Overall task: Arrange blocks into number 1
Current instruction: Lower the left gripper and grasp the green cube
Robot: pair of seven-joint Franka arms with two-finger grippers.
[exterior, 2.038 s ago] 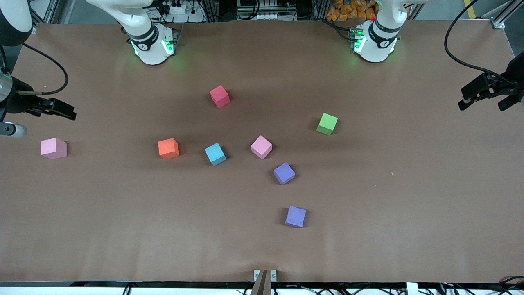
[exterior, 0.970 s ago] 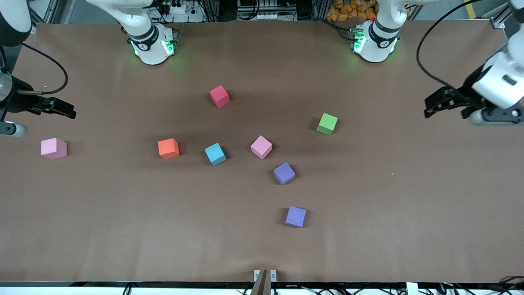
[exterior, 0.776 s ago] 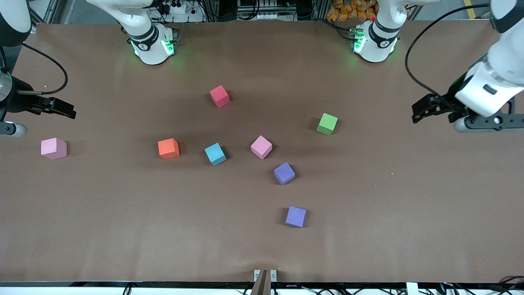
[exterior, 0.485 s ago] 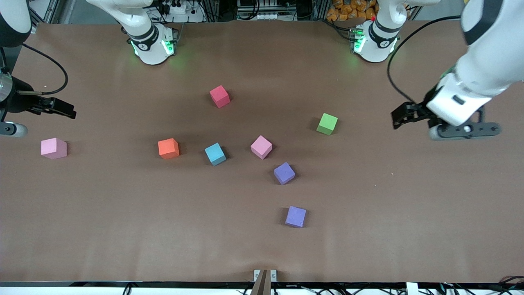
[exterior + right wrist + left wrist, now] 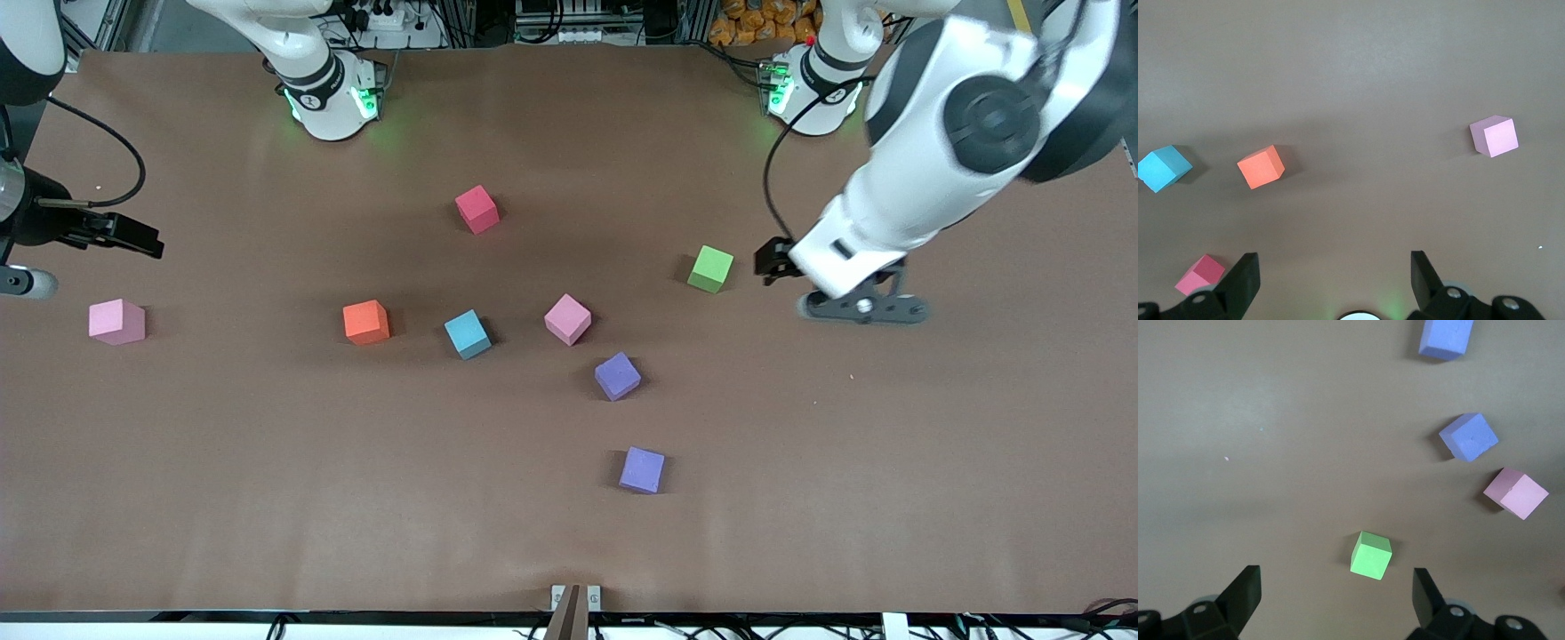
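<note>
Several small cubes lie scattered on the brown table: a red block (image 5: 476,209), green block (image 5: 710,268), pink block (image 5: 567,319), light blue block (image 5: 467,334), orange block (image 5: 366,322), two purple blocks (image 5: 617,376) (image 5: 642,469), and a second pink block (image 5: 116,321) toward the right arm's end. My left gripper (image 5: 768,263) hangs open high above the table, short of the green block (image 5: 1371,555), which lies ahead of its spread fingers (image 5: 1245,593), untouched. My right gripper (image 5: 142,243) waits open and empty over the table's end, above the second pink block (image 5: 1494,136).
The two arm bases (image 5: 331,98) (image 5: 811,89) stand along the table's back edge. A black cable (image 5: 772,169) loops off the left arm. A small metal clamp (image 5: 575,599) sits at the front edge. The left wrist view also shows both purple blocks (image 5: 1468,437) (image 5: 1446,337).
My left arm has swung in from its end of the table toward the middle, bringing its open gripper toward the green block, still high above the table. The right arm and all blocks have stayed put.
</note>
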